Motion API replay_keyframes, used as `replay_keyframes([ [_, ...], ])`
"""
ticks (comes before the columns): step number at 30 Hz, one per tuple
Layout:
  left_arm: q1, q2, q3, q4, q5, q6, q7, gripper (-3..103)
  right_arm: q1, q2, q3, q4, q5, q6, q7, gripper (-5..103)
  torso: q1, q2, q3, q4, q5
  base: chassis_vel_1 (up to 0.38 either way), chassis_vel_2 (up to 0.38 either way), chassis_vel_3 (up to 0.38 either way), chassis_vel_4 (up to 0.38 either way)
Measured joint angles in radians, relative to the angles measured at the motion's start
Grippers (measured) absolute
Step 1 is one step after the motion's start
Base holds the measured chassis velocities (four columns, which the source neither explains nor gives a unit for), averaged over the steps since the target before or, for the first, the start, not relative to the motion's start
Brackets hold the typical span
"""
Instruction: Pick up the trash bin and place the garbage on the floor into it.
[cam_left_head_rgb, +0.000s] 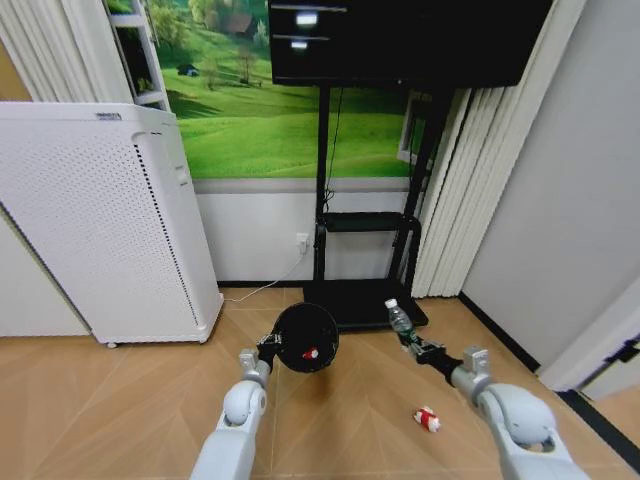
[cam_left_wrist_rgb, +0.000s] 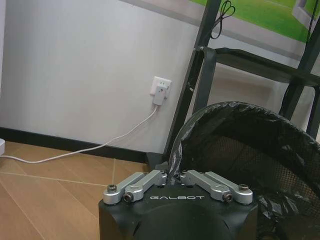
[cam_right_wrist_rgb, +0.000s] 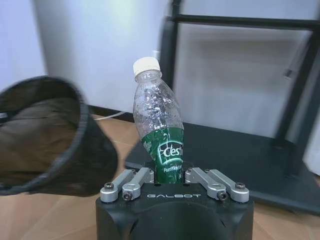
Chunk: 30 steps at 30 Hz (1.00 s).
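We see herringbone wood floor (cam_left_head_rgb: 120, 400); red-and-white packet (cam_left_head_rgb: 427, 419) lies nearest, by our right arm. Left gripper (cam_left_wrist_rgb: 174, 176) fingers clamped on trash bin (cam_left_head_rgb: 306, 338) rim, bin lifted w/ red can (cam_left_head_rgb: 309, 353) inside. Right gripper (cam_right_wrist_rgb: 169, 176) grasps bottle (cam_right_wrist_rgb: 158, 125), green label partly reads "Ces". "GALBOT" on both grippers. Behind: black TV stand (cam_left_head_rgb: 362, 300), white perforated appliance (cam_left_head_rgb: 100, 230), wall socket (cam_left_wrist_rgb: 160, 90).

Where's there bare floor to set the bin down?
Bare floor lies between the white appliance and the left pincer holding the trash bin. It is clear of the stand base and away from the packet.
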Motion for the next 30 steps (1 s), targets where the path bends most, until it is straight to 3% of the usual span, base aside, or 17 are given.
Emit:
replay_keyframes([
  [2, 0.000, 0.008, 0.004, -0.002, -0.002, 0.001, 0.003, 3, -0.001, 0.007, -0.072, 0.050, -0.029, 0.000, -0.009, 22, 0.000, 0.000, 0.000, 0.0001, -0.0001, 0.000, 0.000, 0.000, 0.000],
  [10, -0.006, 0.009, 0.011, 0.009, -0.002, 0.001, 0.014, 3, 0.016, -0.013, -0.100, 0.124, -0.032, -0.007, -0.018, 22, 0.000, 0.000, 0.000, -0.0001, -0.0001, 0.000, 0.000, 0.000, 0.000],
  [21, -0.026, -0.011, 0.084, 0.045, 0.004, 0.001, 0.014, 3, 0.011, -0.128, -0.200, 0.212, 0.028, 0.001, -0.022, 22, 0.000, 0.000, 0.000, -0.0004, 0.0000, 0.000, 0.000, 0.000, 0.000],
  [30, -0.016, -0.012, 0.101, 0.036, 0.012, 0.001, 0.014, 3, 0.109, -0.081, -0.357, 0.138, 0.031, 0.007, 0.022, 22, 0.000, 0.000, 0.000, 0.0001, 0.0001, 0.000, 0.000, 0.000, 0.000],
])
